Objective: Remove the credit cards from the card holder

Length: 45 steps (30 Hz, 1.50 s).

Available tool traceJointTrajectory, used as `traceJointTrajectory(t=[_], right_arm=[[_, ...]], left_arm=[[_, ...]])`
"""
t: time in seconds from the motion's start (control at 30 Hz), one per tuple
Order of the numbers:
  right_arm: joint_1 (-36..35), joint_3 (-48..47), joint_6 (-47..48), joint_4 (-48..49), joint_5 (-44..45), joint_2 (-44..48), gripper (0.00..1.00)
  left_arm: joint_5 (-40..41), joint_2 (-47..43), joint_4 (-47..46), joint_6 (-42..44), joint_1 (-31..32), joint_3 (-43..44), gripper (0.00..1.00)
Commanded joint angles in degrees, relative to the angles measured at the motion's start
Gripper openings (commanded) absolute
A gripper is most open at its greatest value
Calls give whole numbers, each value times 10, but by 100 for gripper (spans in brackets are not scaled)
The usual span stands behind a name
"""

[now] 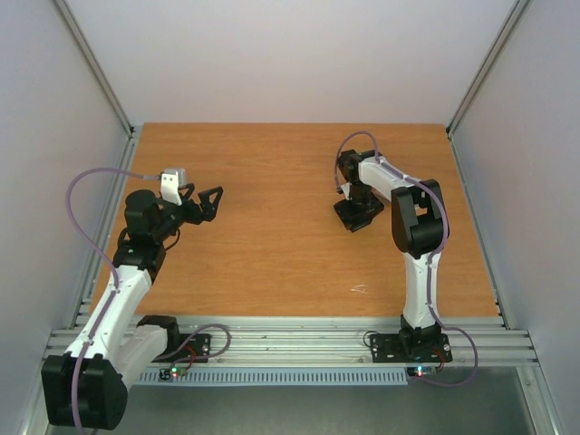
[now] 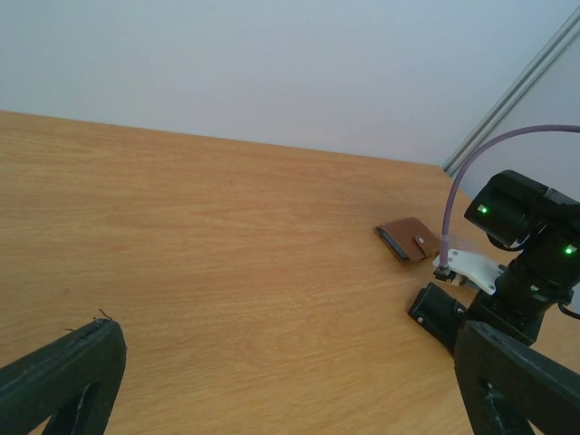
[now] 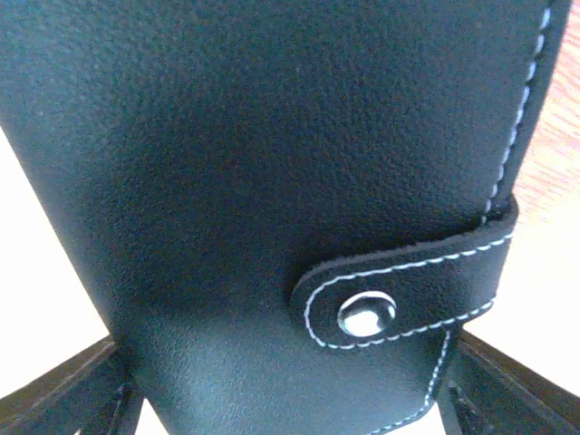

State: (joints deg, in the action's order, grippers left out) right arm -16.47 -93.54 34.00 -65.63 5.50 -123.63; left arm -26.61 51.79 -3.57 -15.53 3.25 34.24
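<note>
The card holder (image 3: 272,163), a black folding wallet with white stitching, fills the right wrist view, closed, its snap tab (image 3: 367,314) fastened. It lies on the table at the right (image 1: 356,214) and shows small in the left wrist view (image 2: 439,313). My right gripper (image 1: 359,201) reaches down over it, one finger (image 3: 68,385) on each side of its near end, jaws open; I cannot tell whether they touch it. My left gripper (image 1: 210,201) hangs open and empty above the table's left side, with its fingers (image 2: 63,376) low in its own view. The credit cards are hidden.
A brown wallet (image 2: 410,239) with a snap tab lies closed just beyond the card holder; the right arm hides it in the top view. Grey walls stand on three sides of the wooden table (image 1: 272,236). A metal rail (image 1: 290,343) runs along the near edge.
</note>
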Motion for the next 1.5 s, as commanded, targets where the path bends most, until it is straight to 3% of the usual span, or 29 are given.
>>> traceJointTrajectory(t=[0.0,0.17,0.43,0.53,0.6,0.77,1.0,1.13,1.47], right_arm=[[3,0,-4,14,11,-13,79],[2,3,-4,13,-27,6,62],[-29,12,-39,51,-43,101,57],[-57,-10,-62,73,-47,154,57],[-86,-29,-78,99,-44,196,55],[-182,-67,-107,183,19,256,54],[-312,-112,-82,291,85,268,53],[-345,-118,-54,314,87,281,52],[-370,-112,-9,332,73,300,52]], left_arm=[[-10,-4,-23,10,2,-7,99],[-19,-1,-34,7,5,-7,99],[-40,20,-66,6,47,18,99],[-98,41,-114,-21,66,43,99],[-132,59,-149,-50,83,66,99],[-102,104,-204,-175,113,132,99],[-44,129,-211,-178,178,180,99],[0,110,-186,-177,177,179,81],[15,94,-183,-169,177,165,2]])
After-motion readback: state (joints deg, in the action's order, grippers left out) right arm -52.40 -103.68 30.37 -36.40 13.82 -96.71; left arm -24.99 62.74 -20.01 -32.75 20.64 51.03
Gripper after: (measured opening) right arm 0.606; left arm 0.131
